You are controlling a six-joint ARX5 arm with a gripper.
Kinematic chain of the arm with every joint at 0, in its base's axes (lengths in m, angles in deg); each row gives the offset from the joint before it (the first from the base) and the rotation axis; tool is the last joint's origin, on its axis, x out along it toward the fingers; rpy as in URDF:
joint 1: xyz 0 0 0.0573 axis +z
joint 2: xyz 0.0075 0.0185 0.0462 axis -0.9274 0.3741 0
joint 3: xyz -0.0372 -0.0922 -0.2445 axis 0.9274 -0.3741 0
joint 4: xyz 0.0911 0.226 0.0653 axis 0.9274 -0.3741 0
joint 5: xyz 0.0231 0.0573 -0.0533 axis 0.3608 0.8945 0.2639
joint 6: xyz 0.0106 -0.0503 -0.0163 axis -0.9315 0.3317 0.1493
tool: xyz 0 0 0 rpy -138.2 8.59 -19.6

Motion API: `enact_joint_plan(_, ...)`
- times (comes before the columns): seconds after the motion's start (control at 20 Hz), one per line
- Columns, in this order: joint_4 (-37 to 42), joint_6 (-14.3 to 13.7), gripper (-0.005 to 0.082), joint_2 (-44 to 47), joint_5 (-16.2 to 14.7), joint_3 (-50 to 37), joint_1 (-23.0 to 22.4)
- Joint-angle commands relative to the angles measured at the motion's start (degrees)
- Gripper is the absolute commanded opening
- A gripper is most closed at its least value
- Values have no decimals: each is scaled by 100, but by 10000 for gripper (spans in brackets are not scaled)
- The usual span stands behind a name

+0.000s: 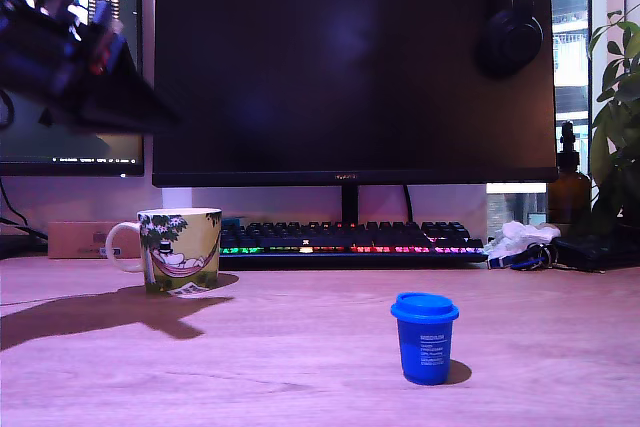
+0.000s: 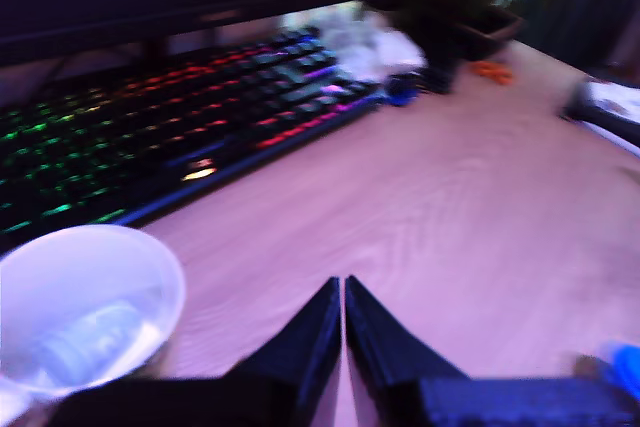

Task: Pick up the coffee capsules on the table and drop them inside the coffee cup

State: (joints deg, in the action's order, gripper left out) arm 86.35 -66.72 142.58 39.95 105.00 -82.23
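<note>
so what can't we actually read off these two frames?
- Gripper: exterior view shows only a motion-blurred arm at its upper left; the fingertips are a dark blur there.
- Coffee cup: its inside is hidden by its own wall in the exterior view; the wrist view shows a pale shape inside, too blurred to name.
- Blue coffee capsule: white print too small to read; cut off by the edge in the wrist view.
- Clutter by the keyboard: blurred, unidentifiable.
</note>
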Motion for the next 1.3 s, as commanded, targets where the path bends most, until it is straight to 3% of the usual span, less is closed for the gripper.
enact_joint_plan(0.0, -11, -46, -24, -96, -455, -92, 114)
enact_joint_plan(0.15, -35, -44, -24, -101, -1309, -157, 380)
enact_joint_plan(0.25, -101, -44, -24, -160, -1397, -162, 463)
enact_joint_plan(0.7, -96, -17, -24, -1161, -1349, -1064, 452)
enact_joint_plan(0.95, 4, 74, -24, -1412, -1318, -1329, 164)
enact_joint_plan(1.25, 496, 396, -24, -1405, -647, -1567, -778)
